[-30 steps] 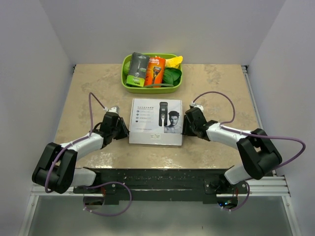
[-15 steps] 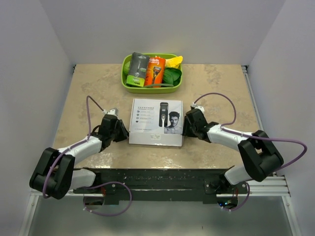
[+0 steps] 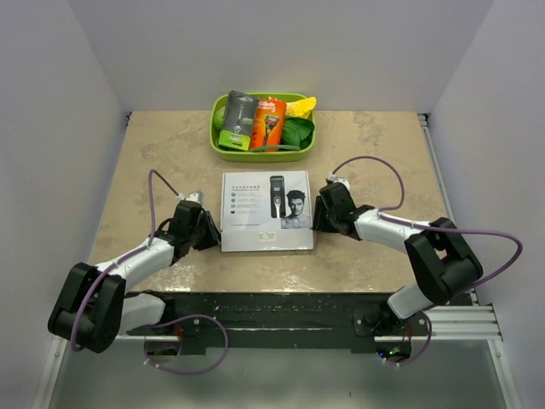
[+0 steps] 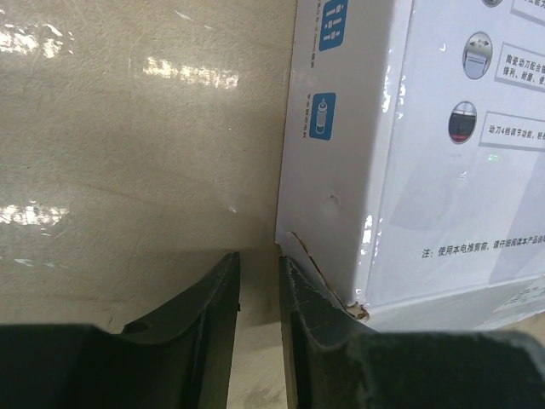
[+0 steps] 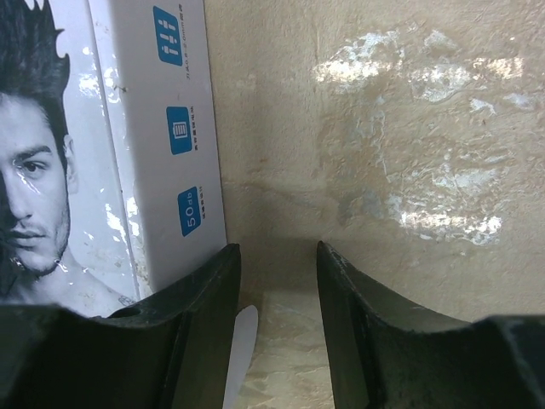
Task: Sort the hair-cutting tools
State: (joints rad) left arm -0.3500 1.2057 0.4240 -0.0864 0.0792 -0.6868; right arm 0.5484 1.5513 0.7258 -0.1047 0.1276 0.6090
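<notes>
White clipper box [image 3: 266, 213] lies flat at ctr of tabletop [image 3: 375, 145], lid up and closed, so contents are hidden. The lid carries a printed clipper [image 3: 278, 194] and a man's face [image 3: 295, 204]. Left arm [image 3: 140, 254] comes in from the near-left. The left jaws sit low at the box's left side, close to its near-left corner. On the left wrist cam they stand a little apart w/ only bare tabletop btw. them, gripping nothing. The finger [image 4: 319, 324] nearer the box touches its side wall right at that corner, where the card is creased and slightly torn; the other finger is clear of the box. Right arm [image 3: 383, 230] comes in from the near-right, w/ the right jaws low at the box's right side, partway along that edge. On the right wrist cam they gape wider than the left pair, w/ a white card tab by the finger nearer the box, else bare tabletop btw. them and nothing held. The finger [image 5: 200, 307] nearer the box sits at the foot of the side wall w/ the blue icons; touching or just beside, can't tell. Green tray [image 3: 260, 156] stands at the far side, near the box's far edge but apart from it. It holds the orange razor pkg [image 3: 268, 123] and grey-and-green razor pkg [image 3: 238, 120] side by side, plus a yellow item [image 3: 302, 106] and a green item [image 3: 298, 129] to their right.
</notes>
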